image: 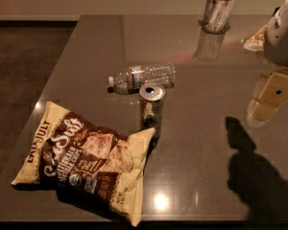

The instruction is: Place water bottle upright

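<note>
One chip bag (81, 162), one can (151, 107), one water bottle (141, 77) lying, tool (270, 98) right, grip unclear

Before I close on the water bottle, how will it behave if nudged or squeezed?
Lying on its side on the glossy table, the water bottle will probably roll if nudged, maybe into the can. Its ribbed clear walls likely buckle when squeezed. The gripper hangs far right, apart.

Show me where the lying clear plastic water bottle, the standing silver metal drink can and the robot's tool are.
Clear plastic water bottle (142, 76): camera view, its middle, by the label.
Silver metal drink can (151, 111): camera view, its side wall.
Tool (272, 97): camera view, at the right edge, its beige lower end.
</note>
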You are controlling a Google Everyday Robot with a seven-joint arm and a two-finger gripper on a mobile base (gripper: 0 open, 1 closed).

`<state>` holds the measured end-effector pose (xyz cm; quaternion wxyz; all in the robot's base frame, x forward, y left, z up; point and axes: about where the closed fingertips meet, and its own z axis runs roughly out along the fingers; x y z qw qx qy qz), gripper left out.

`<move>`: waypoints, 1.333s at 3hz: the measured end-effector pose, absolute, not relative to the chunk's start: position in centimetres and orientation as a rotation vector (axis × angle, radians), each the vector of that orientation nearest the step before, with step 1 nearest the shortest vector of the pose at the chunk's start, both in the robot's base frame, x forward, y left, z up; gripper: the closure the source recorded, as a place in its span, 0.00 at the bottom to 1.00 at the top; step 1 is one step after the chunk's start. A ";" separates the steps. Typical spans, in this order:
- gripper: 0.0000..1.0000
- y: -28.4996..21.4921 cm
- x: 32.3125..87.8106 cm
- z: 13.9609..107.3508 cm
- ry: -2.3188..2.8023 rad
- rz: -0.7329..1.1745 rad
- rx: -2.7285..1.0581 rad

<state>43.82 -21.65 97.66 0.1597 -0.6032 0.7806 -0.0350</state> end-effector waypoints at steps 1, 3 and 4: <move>0.00 -21.7 43.8 97.7 2.230 -0.100 -1.724; 0.00 -18.9 47.8 97.8 2.180 -0.048 -1.750; 0.00 -16.1 51.0 97.2 2.144 0.012 -1.807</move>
